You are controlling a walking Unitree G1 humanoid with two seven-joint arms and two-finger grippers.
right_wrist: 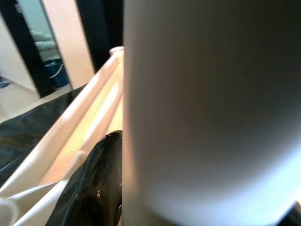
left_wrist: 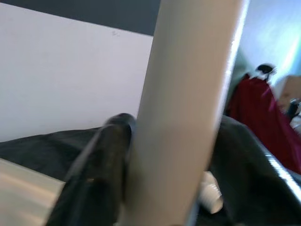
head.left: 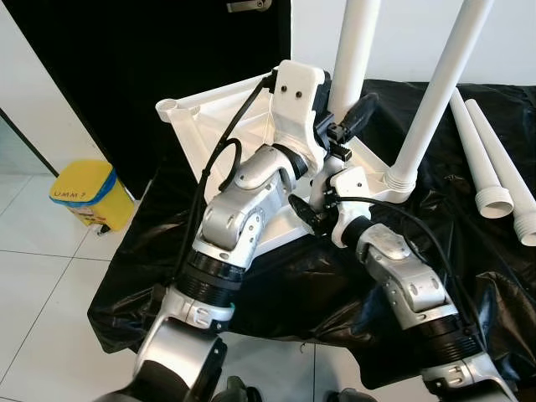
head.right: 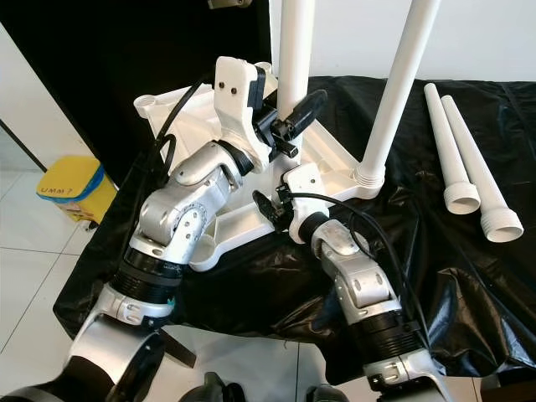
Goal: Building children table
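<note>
**Both grippers on one upright leg of the upturned children's table**

The table top [head.left: 219, 126] lies upside down on a black sheet [head.left: 335, 293] spread over a low surface. It is white plastic, roughly square, with raised ribs on its underside and a round socket at each corner. The near-left corner socket [head.left: 170, 106] stands bare.

One white tube leg stands upright in the table; another is held over it. The leg being worked [head.left: 355, 50] is over the middle of the top, in no socket; the standing leg [head.left: 435, 92] sits in the right corner socket, its ribbed collar resting at the rim. Both are plain, smooth, round tubes that run out of the top of the head views.

Your left gripper [head.left: 345, 126] is up on the worked leg, fingers closed around the tube; the left wrist view shows a black finger [left_wrist: 101, 165] on each side of the white tube. Your right gripper [head.right: 276, 205] is lower, at the base of the same leg. The right wrist view shows one finger [right_wrist: 94, 188] flat against the tube, but you cannot tell from that whether the grip is closed.

Two loose legs [head.left: 490, 159] lie side by side on the sheet to the right, flared ribbed ends toward you, well apart from the table.

A yellow bin [head.left: 88, 193] sits on the tiled floor to the left.
</note>
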